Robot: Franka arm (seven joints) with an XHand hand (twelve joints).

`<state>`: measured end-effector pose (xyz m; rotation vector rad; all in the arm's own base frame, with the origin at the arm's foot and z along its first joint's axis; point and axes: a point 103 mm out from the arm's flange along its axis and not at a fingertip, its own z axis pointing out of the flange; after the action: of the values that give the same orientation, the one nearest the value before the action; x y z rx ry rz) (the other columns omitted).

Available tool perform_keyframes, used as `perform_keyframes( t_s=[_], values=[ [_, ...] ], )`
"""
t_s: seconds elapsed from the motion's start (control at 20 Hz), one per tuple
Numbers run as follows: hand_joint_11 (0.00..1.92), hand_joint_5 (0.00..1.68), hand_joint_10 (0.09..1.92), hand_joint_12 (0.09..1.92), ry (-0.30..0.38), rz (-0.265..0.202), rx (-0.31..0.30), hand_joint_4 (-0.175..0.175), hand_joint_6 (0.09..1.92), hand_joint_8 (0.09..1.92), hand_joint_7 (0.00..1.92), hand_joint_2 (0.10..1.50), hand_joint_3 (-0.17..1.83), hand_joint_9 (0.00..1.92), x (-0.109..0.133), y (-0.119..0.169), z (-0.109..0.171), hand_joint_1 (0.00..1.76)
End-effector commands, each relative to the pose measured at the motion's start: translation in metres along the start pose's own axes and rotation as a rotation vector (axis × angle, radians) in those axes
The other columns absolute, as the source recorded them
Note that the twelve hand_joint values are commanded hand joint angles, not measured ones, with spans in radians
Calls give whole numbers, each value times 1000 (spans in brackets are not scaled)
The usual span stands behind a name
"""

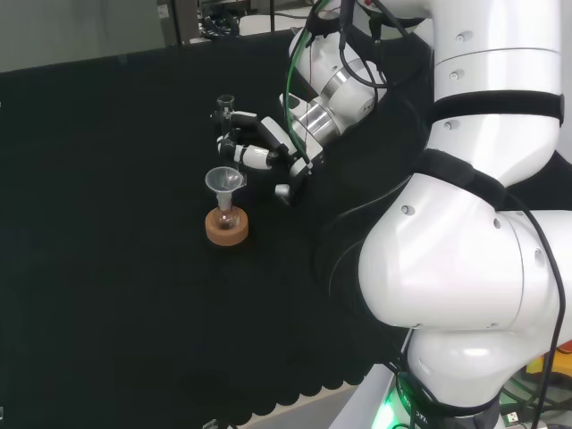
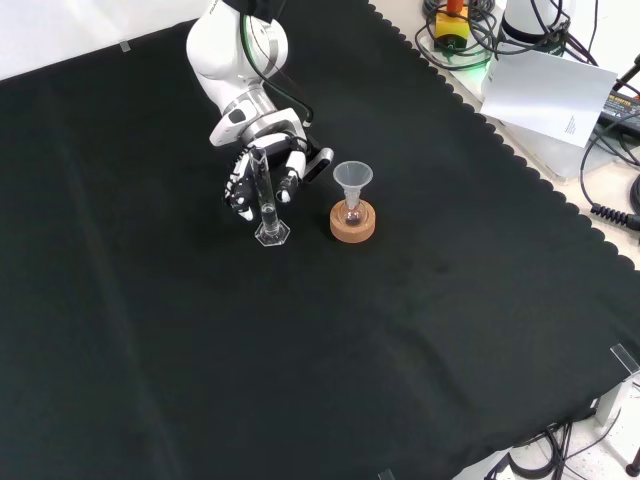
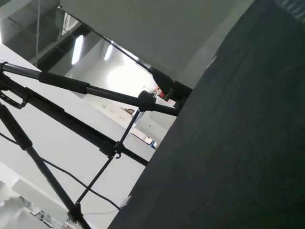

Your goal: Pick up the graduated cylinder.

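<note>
In the front view we see the graduated cylinder (image 2: 264, 195) standing upright on the table (image 2: 150, 380), its long axis vertical, its open mouth pointing up and its flat hexagonal foot resting on the black cloth. The hand (image 2: 262, 168) sits right behind it, its fingers (image 2: 240, 188) curled down around the upper part of the tube; we cannot tell whether they actually touch the glass. Just to the right stands a small flask (image 2: 352, 212) in a cork ring stand (image 2: 353, 226), with a clear funnel (image 2: 352, 178) in its neck, apart from the cylinder. In the head view we see the cylinder's top (image 1: 225, 104) poking up at the far side of the hand, with the funnel and stand nearer to us.
</note>
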<state>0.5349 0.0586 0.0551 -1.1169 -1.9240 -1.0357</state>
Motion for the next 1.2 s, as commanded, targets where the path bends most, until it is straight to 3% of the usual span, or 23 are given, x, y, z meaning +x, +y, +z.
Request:
perform_keyframes(
  t_s=[0.05, 0.2, 0.4, 0.85, 0.95, 1.0, 1.2],
  values=[
    [712, 733, 317, 1121, -14, 10, -22, 31, 227, 516, 667, 1120, -175, 978, 0, 0, 0, 1035],
    [842, 826, 247, 1039, -23, 20, -45, 40, 410, 529, 801, 1207, -175, 1099, 0, -1, -2, 1070],
    [934, 852, 199, 976, -54, 28, -53, 28, 492, 546, 865, 1261, -175, 1162, 0, -2, -8, 1099],
    [1064, 884, 152, 894, -248, 12, 10, -22, 542, 591, 898, 1296, -175, 1227, 12, 3, -35, 1143],
    [1091, 853, 149, 883, -275, 11, 24, -109, 972, 595, 925, 1230, -61, 1251, 14, 3, -42, 1124],
    [1100, 839, 149, 881, -289, 14, 32, -130, 1095, 597, 937, 1214, -30, 1262, 15, 3, -45, 1116],
    [1119, 851, 141, 878, -342, 41, 66, -156, 1181, 586, 981, 1187, -4, 1294, 22, -1, -59, 1118]
  ],
)
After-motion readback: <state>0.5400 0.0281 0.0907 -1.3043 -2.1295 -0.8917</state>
